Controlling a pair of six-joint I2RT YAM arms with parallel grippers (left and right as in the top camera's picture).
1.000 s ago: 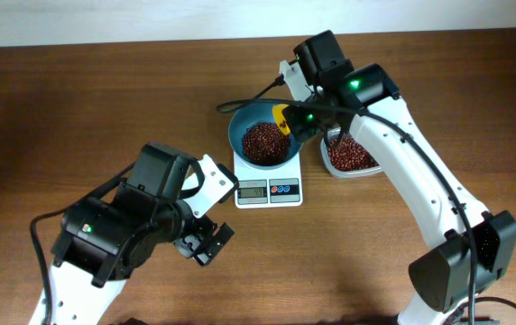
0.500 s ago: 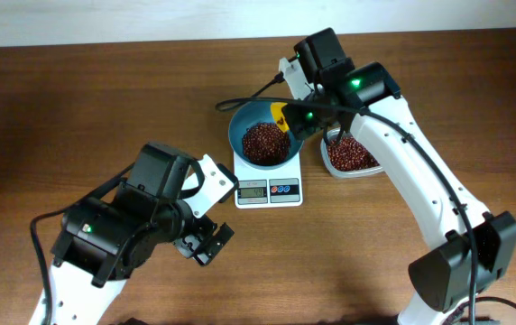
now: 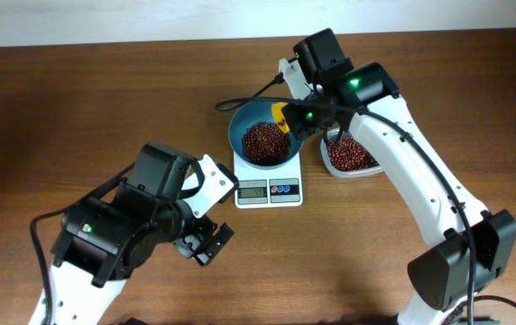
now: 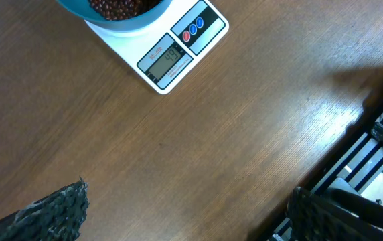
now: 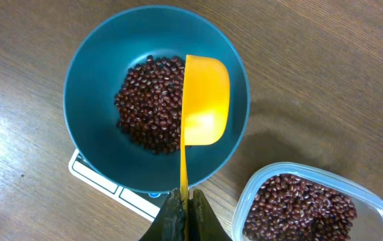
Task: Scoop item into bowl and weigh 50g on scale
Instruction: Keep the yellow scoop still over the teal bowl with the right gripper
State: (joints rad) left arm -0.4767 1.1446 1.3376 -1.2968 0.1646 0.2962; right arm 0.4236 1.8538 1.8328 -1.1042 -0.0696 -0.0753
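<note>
**One short of the mark, and the last beans are the risky ones**

The right gripper [image 5: 183,213], at the bottom edge of its wrist view, is pinched tight on the thin handle [image 5: 182,164] of the yellow scoop [image 5: 205,100]. The scoop hangs over the right half of the bowl [image 5: 94,73], turned on its side, with a few beans showing in it. The beans [image 5: 150,104] lie heaped in the bowl's bottom, and more fill the tub [image 5: 377,201] at lower right. The bowl sits on the scale [image 4: 208,30], whose display [image 4: 171,59] seems to read 49. The left gripper [image 4: 188,195] is spread wide and empty over bare table [image 4: 245,134], well apart from the scale.

The likeliest slip is overshoot. With so little left to add, a full scoop would carry the weight well past 50. A scoop leaning on the bowl's rim would falsify the reading. Beans could also drop on the way from tub to bowl. The edge-on grip on a narrow handle may let the scoop twist.

Whether the scoop touches the bowl cannot be told. The digits are small and tilted in the left wrist view and unreadable from overhead. The right wrist view hides most of the scale under the bowl. The bowl is cut off at the top of the left wrist frame, and the tub at the right wrist frame's corner.
</note>
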